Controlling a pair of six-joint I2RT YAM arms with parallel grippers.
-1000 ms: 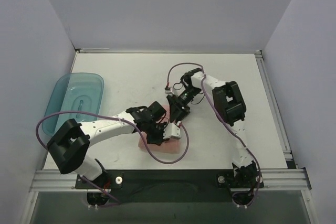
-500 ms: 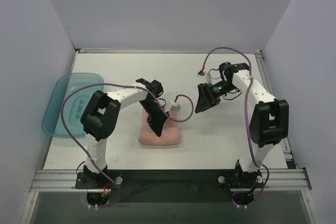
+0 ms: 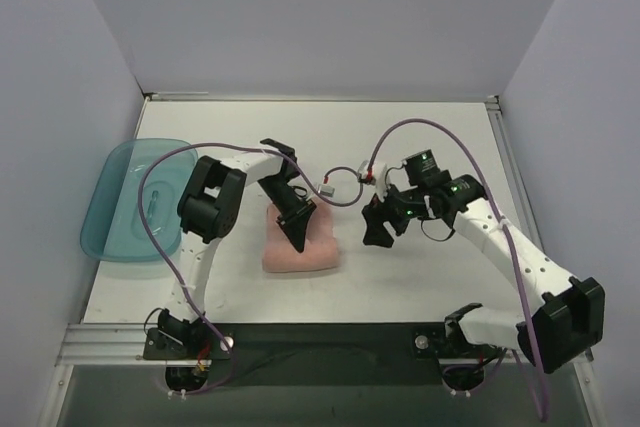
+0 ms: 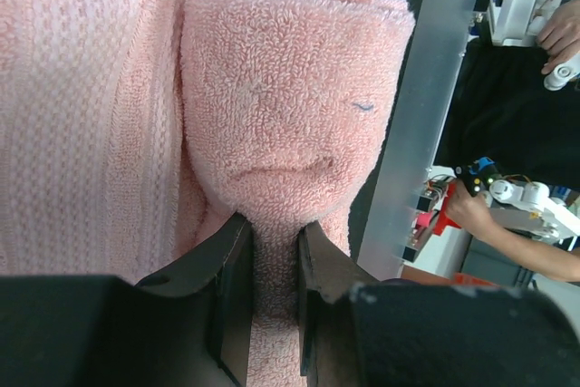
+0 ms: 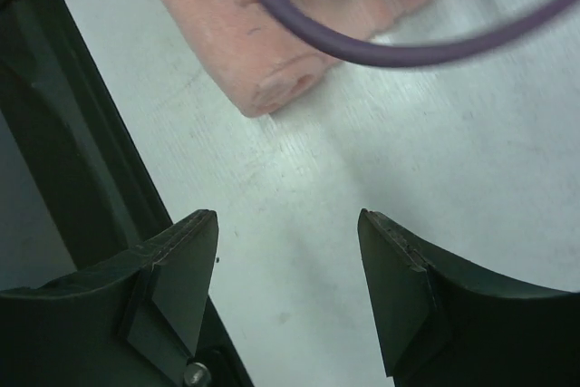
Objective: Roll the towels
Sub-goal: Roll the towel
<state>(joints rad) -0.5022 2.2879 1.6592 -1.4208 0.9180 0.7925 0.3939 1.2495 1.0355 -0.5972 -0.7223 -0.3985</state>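
Observation:
The salmon-pink towel (image 3: 300, 247) lies near the table's front centre, partly rolled into a thick fold. In the left wrist view the towel (image 4: 281, 106) fills the left two-thirds of the frame, with a rolled bulge ahead of the fingers. My left gripper (image 3: 298, 230) sits on top of the towel, its jaws shut on a pinch of the towel (image 4: 274, 269). My right gripper (image 3: 377, 228) hangs open and empty just right of the towel, above bare table (image 5: 299, 260). The towel's corner (image 5: 290, 52) shows at the top of the right wrist view.
A translucent teal tray (image 3: 140, 197) stands at the table's left edge. Purple cables (image 3: 340, 197) loop over the towel and between the arms; one crosses the right wrist view (image 5: 381, 47). The table's dark front rail (image 5: 82, 178) runs some way from the right gripper.
The left arm has swung round and its gripper now pinches the towel from the far side. The right arm has risen and drawn back to the right.

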